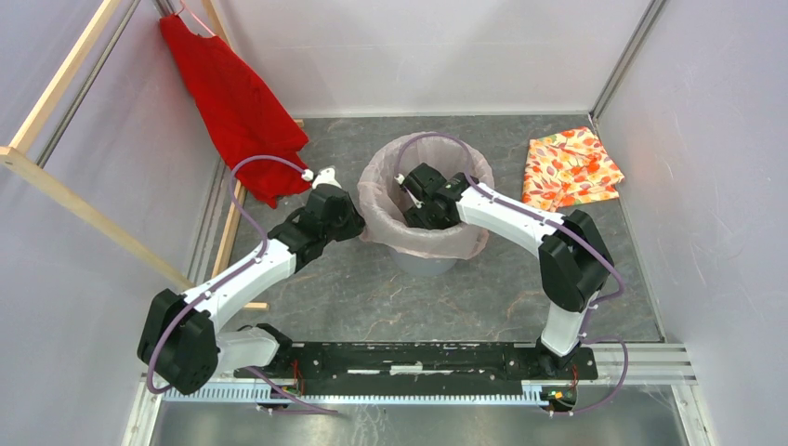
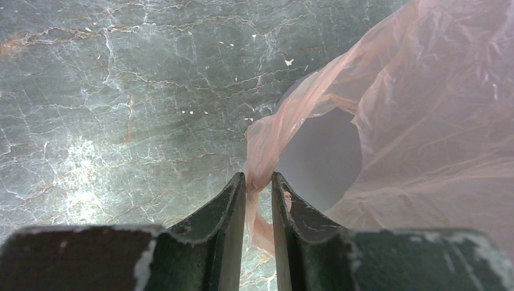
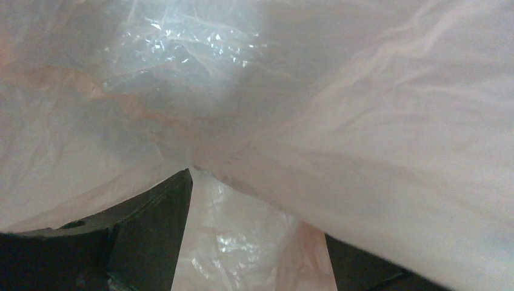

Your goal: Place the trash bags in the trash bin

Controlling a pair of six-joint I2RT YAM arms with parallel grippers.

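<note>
Grey marbled counter (image 1: 372, 297), boxed in by pale walls (image 1: 706, 186). Red garment (image 1: 237, 107) hangs on a wooden frame (image 1: 56, 181), beyond the left tool and off to its left. Folded orange floral cloth (image 1: 570, 167) lies flat, beyond the right tool and to its right.

Grey trash bin (image 1: 423, 263) stands upright between the two tools. Pink trash bag (image 1: 376, 200) is in the bin, its mouth open and folded out over the rim, the film hanging down the outside wall.

Left tool (image 1: 351, 223) sits just outside the bin's left rim. The left wrist view shows the left tool (image 2: 259, 179) with its jaws nearly together, clamped on a twisted fold of the bag's edge. The bag (image 2: 424, 121) billows ahead of this tool and to its right, with bare counter (image 2: 121, 109) ahead and to its left.

Right tool (image 1: 418, 200) reaches down inside the bin's mouth. In the right wrist view the right tool (image 3: 254, 206) has its jaws wide apart. Crinkled film (image 3: 363, 121) fills everything ahead of it and lies loose between the fingers (image 3: 163, 218). No grip is visible there.
</note>
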